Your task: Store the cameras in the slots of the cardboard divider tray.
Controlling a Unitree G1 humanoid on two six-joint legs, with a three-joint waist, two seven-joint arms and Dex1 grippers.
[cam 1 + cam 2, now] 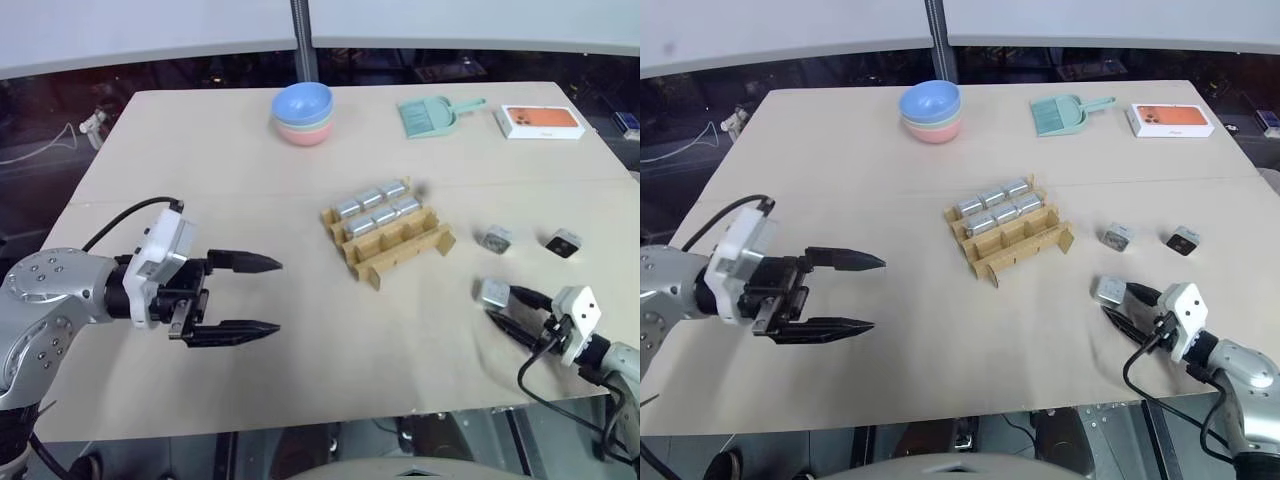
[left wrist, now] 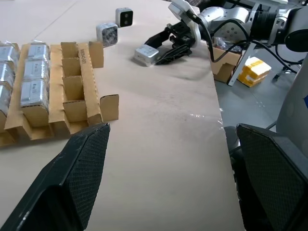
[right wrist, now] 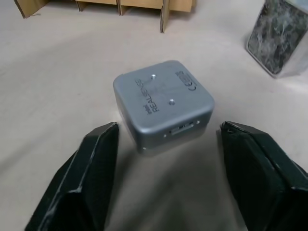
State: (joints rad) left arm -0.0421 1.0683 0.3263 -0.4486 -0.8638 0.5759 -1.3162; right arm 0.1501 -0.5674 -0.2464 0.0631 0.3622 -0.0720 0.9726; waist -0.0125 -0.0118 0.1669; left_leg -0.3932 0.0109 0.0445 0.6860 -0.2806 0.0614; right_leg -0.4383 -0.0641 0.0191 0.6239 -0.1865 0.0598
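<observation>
- The brown cardboard divider tray (image 1: 388, 236) of crossed strips lies slanted near the middle of the pale beige table (image 1: 250, 150).
- Six small silver-grey boxy cameras (image 1: 376, 209) sit in its slots, filling the two rows on the far side; the row nearest the robot has bare slots.
- Three more silver-grey cubes lie loose on the table at about 3 to 4 o'clock from the tray: one camera (image 1: 496, 239) just beside the tray's right end, a second with a dark lens face (image 1: 564, 243) further out at 3 o'clock from that one, and a third, nearest camera (image 1: 493, 293) at about 6 o'clock from the first.
- The right gripper (image 1: 512, 314) reaches low over the table toward that nearest camera. In the right wrist view its two black fingers (image 3: 91, 173) stand spread on either side of the cube (image 3: 162, 104), apart from its sides, and the cube rests flat on the table with printed lettering on its top face.
- The left gripper (image 1: 245, 295) hovers over the table at about 8 o'clock from the tray, well apart from it, its black fingers spread wide with nothing between them.
- At the far edge of the table, a stack of pastel bowls with a blue one on top (image 1: 302, 112) stands at 11 o'clock from the tray, a teal dustpan (image 1: 428, 115) at 12 to 1 o'clock, and a flat white-and-orange box (image 1: 540, 122) at 2 o'clock.
</observation>
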